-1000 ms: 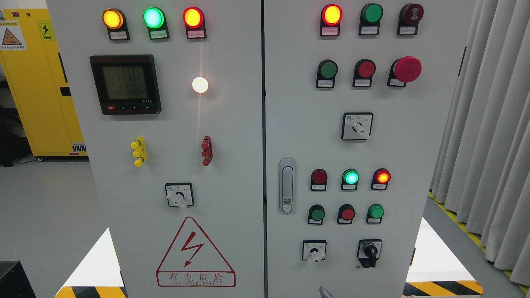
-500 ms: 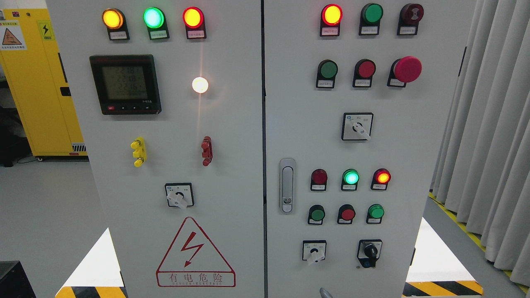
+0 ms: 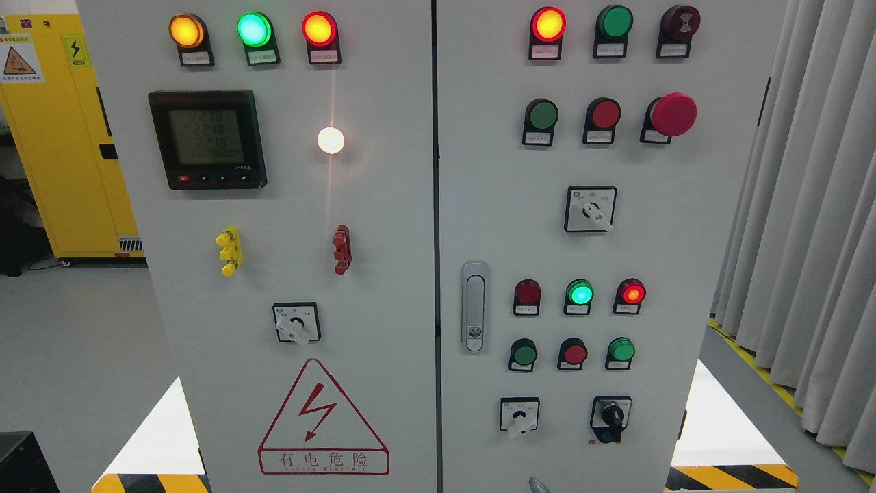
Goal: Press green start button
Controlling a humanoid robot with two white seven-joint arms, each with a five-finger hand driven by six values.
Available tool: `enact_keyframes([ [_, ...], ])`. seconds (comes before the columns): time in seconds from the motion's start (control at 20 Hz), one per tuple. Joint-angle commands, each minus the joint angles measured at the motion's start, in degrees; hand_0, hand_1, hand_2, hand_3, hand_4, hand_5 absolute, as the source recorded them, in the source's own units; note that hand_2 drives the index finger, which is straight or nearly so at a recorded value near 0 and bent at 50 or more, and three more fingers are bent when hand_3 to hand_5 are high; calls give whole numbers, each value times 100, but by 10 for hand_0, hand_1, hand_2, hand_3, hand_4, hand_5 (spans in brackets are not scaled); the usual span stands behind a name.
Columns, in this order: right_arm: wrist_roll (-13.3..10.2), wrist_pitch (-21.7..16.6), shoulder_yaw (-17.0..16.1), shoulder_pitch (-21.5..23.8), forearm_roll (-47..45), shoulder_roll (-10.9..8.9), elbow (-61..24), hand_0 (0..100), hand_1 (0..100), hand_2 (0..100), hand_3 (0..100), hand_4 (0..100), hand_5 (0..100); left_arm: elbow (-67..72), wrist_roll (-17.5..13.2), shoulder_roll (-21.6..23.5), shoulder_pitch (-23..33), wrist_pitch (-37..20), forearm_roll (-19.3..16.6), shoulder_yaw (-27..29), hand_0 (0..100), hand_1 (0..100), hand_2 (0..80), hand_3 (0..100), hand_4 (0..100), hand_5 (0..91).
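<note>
Grey curtains (image 3: 807, 226) hang at the right and a yellow cabinet (image 3: 61, 137) stands behind at the left. Between them the white panel (image 3: 383, 205) fills the view, split into two doors.

The left door carries a meter (image 3: 207, 139). Only its digits and a flicker in one red lamp (image 3: 631, 293) differ from half a second ago; nothing else has moved, so I judge the press not yet begun.

The task's thing is on the right door, but the labels are too small to read. Candidates are the upper green button (image 3: 543, 115), next to a red button (image 3: 605, 114), and two low ones, the left green button (image 3: 525, 355) and the right green button (image 3: 621, 350).

A grey sliver (image 3: 537, 485) at the bottom edge may be a fingertip. Which hand it is, or how the fingers are set, I cannot tell. It is well below every button, as before.
</note>
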Motion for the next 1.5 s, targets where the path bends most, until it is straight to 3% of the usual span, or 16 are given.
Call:
enact_keyframes([
  [0.0,8,15,-48,-30,62,-15,-12,412,613,0,0,0,0,0,9,0,-7,1,0,2,120,556,0,0,0,0],
  [0.15,8,23,-152,-74,456,-15,-65,340,649,0,22,0,0,0,1,0,2,1,0,2,120,556,0,0,0,0],
  [0.3,-264,23,-425,-83,1684,-15,-179,324,689,0,125,73,18,0,1,0,-7,1,0,2,120,556,0,0,0,0],
  [0.35,-378,23,-521,-100,2063,-15,-188,440,769,0,453,560,563,0,1,0,2,1,0,2,120,556,0,0,0,0],
  [0.4,-492,15,-601,-135,2397,-15,-188,443,777,0,513,624,644,0,1,-8,2,1,0,2,120,556,0,0,0,0],
  [0.5,-660,15,-706,-179,2838,-15,-232,466,808,0,745,835,818,0,9,0,2,1,0,2,120,556,0,0,0,0],
  [0.6,-678,15,-794,-171,3190,-15,-328,473,836,0,831,921,953,0,1,0,2,1,0,2,120,556,0,0,0,0],
  [0.9,-678,23,-1137,-241,4833,-33,-750,478,889,0,944,959,1000,0,9,-8,2,1,0,2,120,556,0,0,0,0],
  [1.3,-660,137,-1296,-970,6109,-6,-786,527,1000,0,993,1000,1000,0,1,0,2,1,0,2,120,556,0,0,0,0],
  [1.45,-643,436,-1340,-1216,6311,-41,-733,554,1000,0,996,1000,1000,0,1,0,2,1,0,2,120,556,0,0,0,0],
])
